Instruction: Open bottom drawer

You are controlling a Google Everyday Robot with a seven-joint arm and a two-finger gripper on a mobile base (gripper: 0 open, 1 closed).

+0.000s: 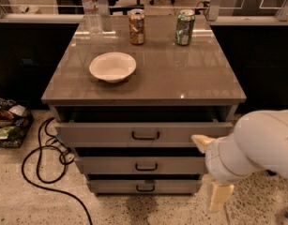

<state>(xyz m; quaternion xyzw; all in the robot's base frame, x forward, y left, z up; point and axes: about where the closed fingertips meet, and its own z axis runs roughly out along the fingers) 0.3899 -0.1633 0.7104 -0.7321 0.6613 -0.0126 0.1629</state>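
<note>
From where I stand, the single camera view looks down on a grey cabinet (190,78) with three drawers. The bottom drawer (110,186) sits lowest, just above the floor, with its small black handle (145,188) in the middle of its front. None of its inside shows, so I judge it shut or nearly so, and the whole pull is yet to be done. The gripper (205,172) hangs off the cabinet's right front corner, beside the middle drawer (106,165) and above the bottom one, holding nothing. Its two pale fingers (202,142) are spread wide, one up by the top drawer (96,134), which stands out a little, the other low near the floor. It has to go down and left to reach the handle. The speckled floor in front gives room to pull, though a black cable (40,170) loops at the left. On top, a bowl (112,66), a bottle (89,6) and two cans (136,26) stand well away from it all.
</note>
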